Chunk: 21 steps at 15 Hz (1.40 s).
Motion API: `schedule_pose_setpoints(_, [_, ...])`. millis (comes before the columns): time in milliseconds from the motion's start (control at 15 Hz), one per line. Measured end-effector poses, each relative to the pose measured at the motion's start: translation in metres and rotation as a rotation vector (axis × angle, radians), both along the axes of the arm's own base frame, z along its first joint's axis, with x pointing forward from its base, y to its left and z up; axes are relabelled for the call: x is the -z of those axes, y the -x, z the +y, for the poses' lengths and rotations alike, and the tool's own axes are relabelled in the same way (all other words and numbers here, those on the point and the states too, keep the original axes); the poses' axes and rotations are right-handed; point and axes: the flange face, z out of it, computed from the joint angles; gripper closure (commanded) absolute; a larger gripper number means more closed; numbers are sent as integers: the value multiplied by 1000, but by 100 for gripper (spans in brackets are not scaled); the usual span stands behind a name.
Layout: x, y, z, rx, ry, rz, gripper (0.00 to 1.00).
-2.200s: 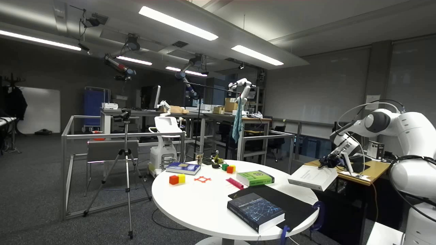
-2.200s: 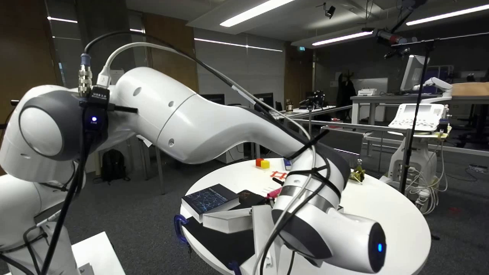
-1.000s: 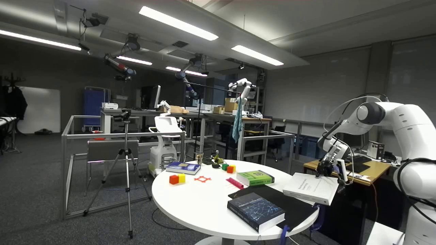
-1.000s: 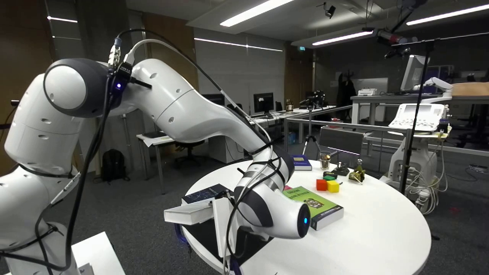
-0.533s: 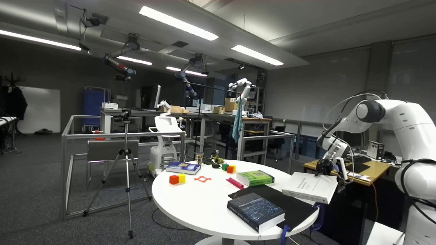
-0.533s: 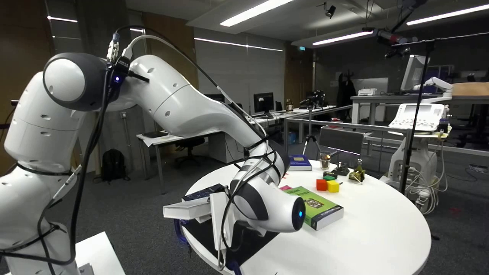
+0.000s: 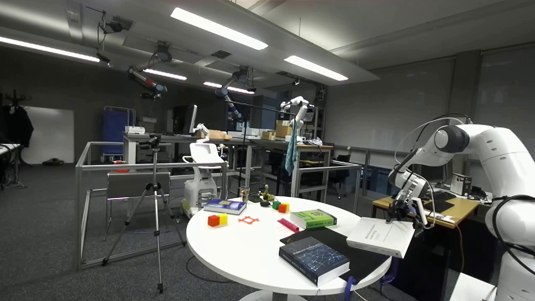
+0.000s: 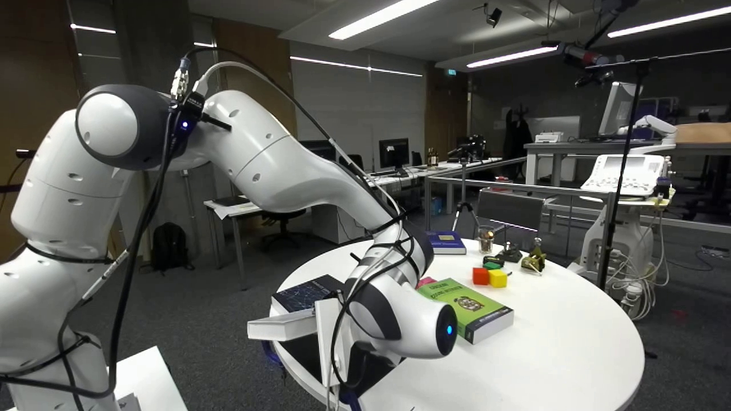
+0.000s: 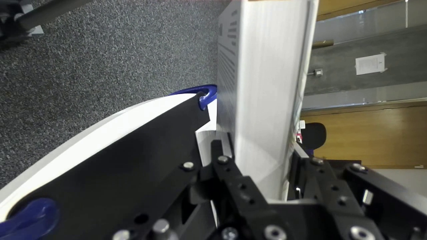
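I hold one white book [image 7: 380,236] in the gripper [image 9: 258,150]. The fingers [image 9: 230,173] are clamped on it, one against each cover, as the wrist view shows. Position: the book hangs tilted at the robot-side edge of the tabletop [image 7: 242,251]. In an exterior view it hides part of the black mat [image 7: 361,261]; I see no contact between the two.

Status, by my judgement: grasp and lift are complete. Set-down and release are not done.

Items nearest the grip:
- Black mat: one, lying flat and reaching the robot-side edge.
- Blue clamps [image 9: 35,215]: two, fixed at that edge.
- Dark book [image 7: 315,259]: one, lying partly on the mat.
- Green book [image 7: 315,218]: one, flat, just beside the mat.
- Pink piece [image 7: 289,225]: one, between the green book and the middle of the tabletop.

Items further out:
- Red cube [image 7: 213,220] and yellow cube [image 7: 222,219]: one pair, side by side near the edge opposite the robot.
- Second group: three, comprising one green cube [image 8: 492,266], one further red and one further yellow. Total: five cubes.
- Blue book [image 7: 225,206]: one, near the far edge.
- Glass [image 8: 485,240]: one, near the same edge.

Book count: four; one gripped, three on the tabletop.
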Motion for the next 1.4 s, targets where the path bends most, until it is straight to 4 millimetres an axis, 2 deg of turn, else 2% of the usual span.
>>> schedule_pose_setpoints(133, [7, 0, 0, 0, -1, 9, 59])
schedule_pose_setpoints(533, [7, -1, 0, 0, 0, 8, 59])
schedule_pose_setpoints(600, [7, -1, 0, 0, 0, 8, 84])
schedule_pose_setpoints(733, [10, -1, -1, 3, 10, 10, 84])
schedule_pose_setpoints(1000, [40, -8, 1, 11, 86, 24, 84])
schedule_pose_setpoints(1067, [43, -11, 4, -3, 86, 13, 84])
schedule_pose_setpoints(1400, [32, -38, 25, -65, 110, -21, 84])
